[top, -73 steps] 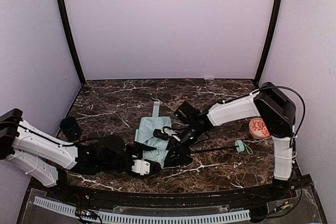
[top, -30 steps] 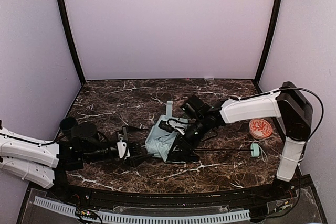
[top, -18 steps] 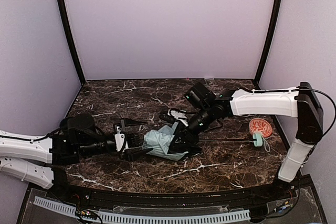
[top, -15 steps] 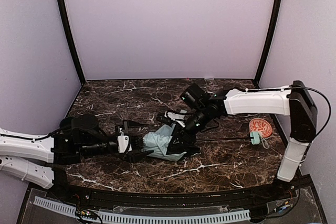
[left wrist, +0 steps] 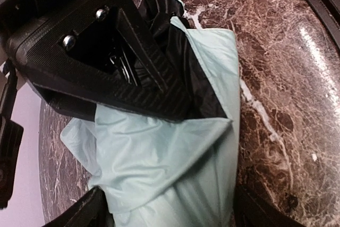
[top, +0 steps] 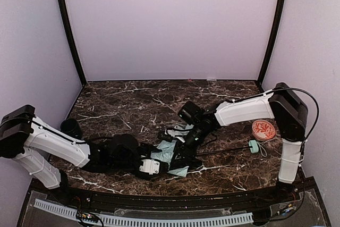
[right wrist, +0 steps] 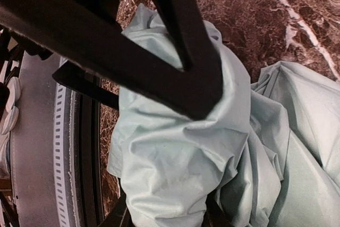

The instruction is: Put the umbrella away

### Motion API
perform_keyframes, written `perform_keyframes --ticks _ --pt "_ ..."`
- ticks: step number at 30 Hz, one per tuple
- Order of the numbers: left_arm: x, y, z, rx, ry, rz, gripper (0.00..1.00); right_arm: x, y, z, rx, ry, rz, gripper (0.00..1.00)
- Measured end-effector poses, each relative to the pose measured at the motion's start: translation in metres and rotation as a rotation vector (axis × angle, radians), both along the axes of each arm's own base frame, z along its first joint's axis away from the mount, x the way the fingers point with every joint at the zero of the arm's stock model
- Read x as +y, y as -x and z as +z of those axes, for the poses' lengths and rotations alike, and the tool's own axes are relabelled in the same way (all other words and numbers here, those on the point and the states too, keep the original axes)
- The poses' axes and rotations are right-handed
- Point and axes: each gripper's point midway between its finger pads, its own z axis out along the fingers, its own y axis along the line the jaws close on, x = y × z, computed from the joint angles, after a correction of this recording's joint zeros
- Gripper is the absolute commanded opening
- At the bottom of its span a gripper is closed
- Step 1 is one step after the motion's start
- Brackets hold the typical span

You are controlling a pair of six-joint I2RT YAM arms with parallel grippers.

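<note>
Right gripper clamps umbrella canopy, gathering folds for closing; left gripper straddles bundle just beside, I can't tell whether gripping, likely pinning it to bench.

The top camera stood high above and behind the near edge of the table and faced the far wall, so it took in the whole surface from far off. Both wrist cameras looked down from very close at the umbrella in the near middle, which all three views shared. The right wrist view also reached the perforated rail at the near edge.
</note>
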Motion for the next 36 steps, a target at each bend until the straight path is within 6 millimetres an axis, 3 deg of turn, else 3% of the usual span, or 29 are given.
perform_keyframes --ticks 5,8,11,15,19,26,27,28,36 --pt "-0.01 -0.009 -0.014 -0.036 -0.021 0.0 0.81 0.004 0.007 -0.005 0.023 -0.018 0.03 0.03" --pt "-0.013 -0.012 -0.024 -0.038 -0.044 0.009 0.63 0.004 0.009 -0.004 0.024 -0.027 0.041 0.08" --pt "-0.016 -0.011 -0.029 -0.012 -0.053 0.006 0.36 0.002 0.009 -0.006 0.027 -0.021 0.039 0.19" --pt "-0.017 -0.011 -0.033 0.041 -0.061 0.026 0.19 -0.001 0.008 -0.011 0.014 -0.005 0.031 0.46" --pt "-0.019 -0.007 -0.034 0.062 -0.073 0.005 0.07 -0.006 0.007 -0.01 -0.011 -0.004 0.022 0.61" --pt "-0.019 -0.004 -0.035 0.088 -0.089 0.002 0.03 -0.038 -0.009 0.012 -0.122 -0.01 -0.072 0.71" --pt "-0.019 -0.004 -0.036 0.093 -0.089 0.003 0.03 -0.043 -0.012 0.019 -0.158 -0.021 -0.088 0.91" --pt "-0.019 -0.004 -0.036 0.097 -0.089 0.005 0.03 -0.049 -0.016 0.026 -0.202 -0.035 -0.108 0.97" --pt "-0.019 -0.002 -0.036 0.128 -0.092 0.015 0.0 -0.073 -0.032 0.074 -0.632 -0.165 -0.207 1.0"
